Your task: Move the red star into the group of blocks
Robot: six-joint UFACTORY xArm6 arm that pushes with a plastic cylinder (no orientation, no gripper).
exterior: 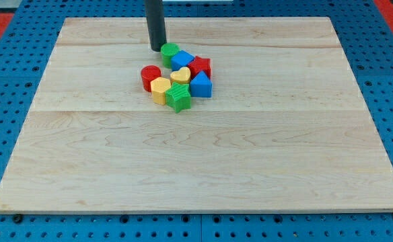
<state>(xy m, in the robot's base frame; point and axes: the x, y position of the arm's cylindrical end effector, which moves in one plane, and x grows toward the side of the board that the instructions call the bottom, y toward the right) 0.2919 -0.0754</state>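
The red star [200,66] sits at the right edge of a tight cluster of blocks near the board's upper middle. It touches a blue block [182,59] on its left and a blue triangular block [201,85] below it. The cluster also holds a green round block [169,52], a red cylinder [150,76], a yellow heart [180,75], a yellow hexagonal block [160,89] and a green star [178,98]. My tip [156,48] rests on the board at the cluster's upper left, just left of the green round block.
The wooden board [196,168] lies on a blue pegboard surface [8,81]. Red patches show at the view's top corners.
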